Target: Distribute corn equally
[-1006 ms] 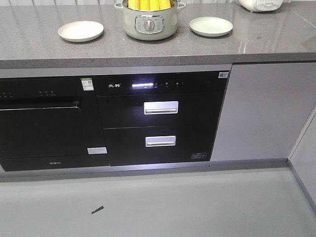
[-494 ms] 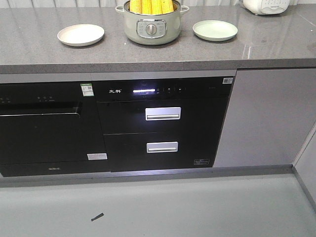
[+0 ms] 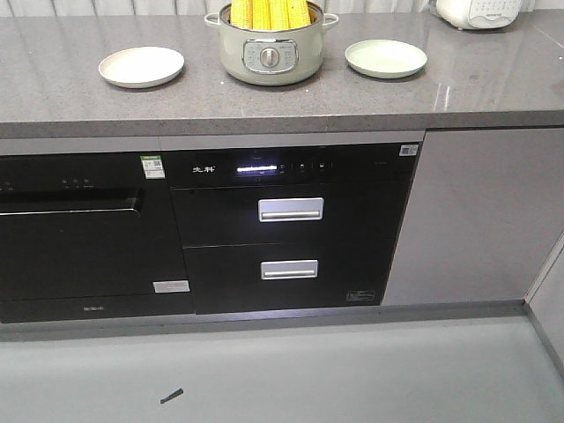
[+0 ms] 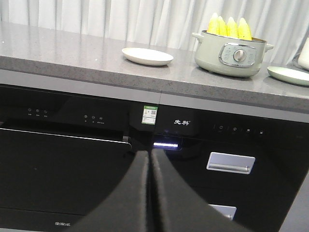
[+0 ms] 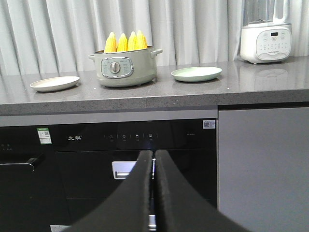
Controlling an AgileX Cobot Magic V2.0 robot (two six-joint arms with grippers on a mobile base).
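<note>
On the grey counter point(image 3: 70, 97), corn point(image 3: 269, 12) stood upright in the pot point(image 3: 269, 57) between a cream plate point(image 3: 141, 67) and a green plate point(image 3: 386, 58). The left gripper point(image 4: 150, 159) and right gripper point(image 5: 153, 157) hung low, fingers seemingly pressed together.

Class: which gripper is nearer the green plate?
Right, judging by the wrist views. The right gripper faces the counter just left of the green plate; the left gripper sits farther left, below the cream plate.
</note>
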